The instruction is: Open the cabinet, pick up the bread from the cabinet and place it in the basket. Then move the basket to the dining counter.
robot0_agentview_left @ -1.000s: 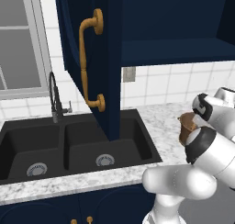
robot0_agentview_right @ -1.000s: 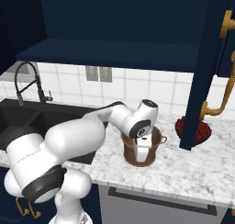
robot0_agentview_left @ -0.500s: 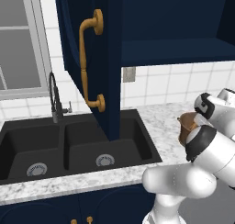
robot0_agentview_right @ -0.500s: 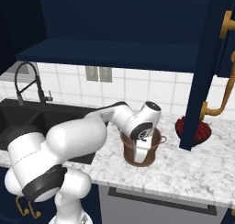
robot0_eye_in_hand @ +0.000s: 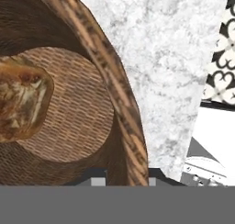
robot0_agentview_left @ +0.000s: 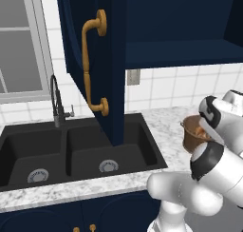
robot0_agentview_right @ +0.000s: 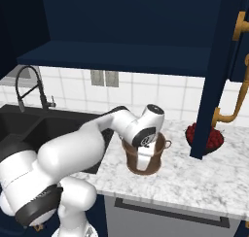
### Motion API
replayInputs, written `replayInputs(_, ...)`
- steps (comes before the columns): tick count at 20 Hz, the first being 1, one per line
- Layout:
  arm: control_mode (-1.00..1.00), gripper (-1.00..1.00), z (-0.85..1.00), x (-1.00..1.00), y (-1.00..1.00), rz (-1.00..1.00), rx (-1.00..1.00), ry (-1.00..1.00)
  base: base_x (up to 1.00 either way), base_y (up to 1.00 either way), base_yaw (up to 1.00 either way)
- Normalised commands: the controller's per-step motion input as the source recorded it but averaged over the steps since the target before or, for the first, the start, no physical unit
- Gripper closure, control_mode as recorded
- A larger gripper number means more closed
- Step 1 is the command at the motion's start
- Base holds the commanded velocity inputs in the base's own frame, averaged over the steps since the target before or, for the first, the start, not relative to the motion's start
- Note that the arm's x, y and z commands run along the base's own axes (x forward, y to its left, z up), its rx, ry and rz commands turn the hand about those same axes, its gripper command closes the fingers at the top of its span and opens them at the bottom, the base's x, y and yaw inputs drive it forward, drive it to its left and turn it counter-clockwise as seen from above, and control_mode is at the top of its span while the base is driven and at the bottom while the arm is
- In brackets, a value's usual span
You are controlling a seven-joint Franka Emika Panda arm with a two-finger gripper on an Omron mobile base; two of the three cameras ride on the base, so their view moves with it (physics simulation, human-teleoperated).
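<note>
The brown basket stands on the marbled sink counter, right of the sink, and also shows past the arm. The golden-brown bread lies on its woven bottom. My gripper reaches down over the near rim. In the hand view the gripper has the basket wall between its two fingertips, one inside and one outside, both pressed against it. The navy wall cabinet stands open, its door swung out. The dining counter is out of view.
A dark bowl of red fruit sits right of the basket, under the other open door with its brass handle. The black double sink and faucet lie to the left.
The jaws have closed in from wide open onto the basket's wall. The arm, basket and bread have shifted a little, the basket towards the sink.
</note>
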Motion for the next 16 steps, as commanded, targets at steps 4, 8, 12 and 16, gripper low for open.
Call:
replayInputs(4,-1.0,1.0,0.89,-0.16,0.45,0.0,0.0,-0.17,0.0,0.0,0.0)
replayInputs(8,-1.0,1.0,0.79,-0.51,0.56,0.0,-0.01,-0.09,0.0,0.0,0.0)
replayInputs(12,-1.0,1.0,0.66,-0.6,0.5,0.0,-0.04,-0.04,0.0,0.0,0.0)
replayInputs(16,-1.0,1.0,0.44,-0.56,0.64,0.03,-0.01,-0.11,0.0,0.0,0.0)
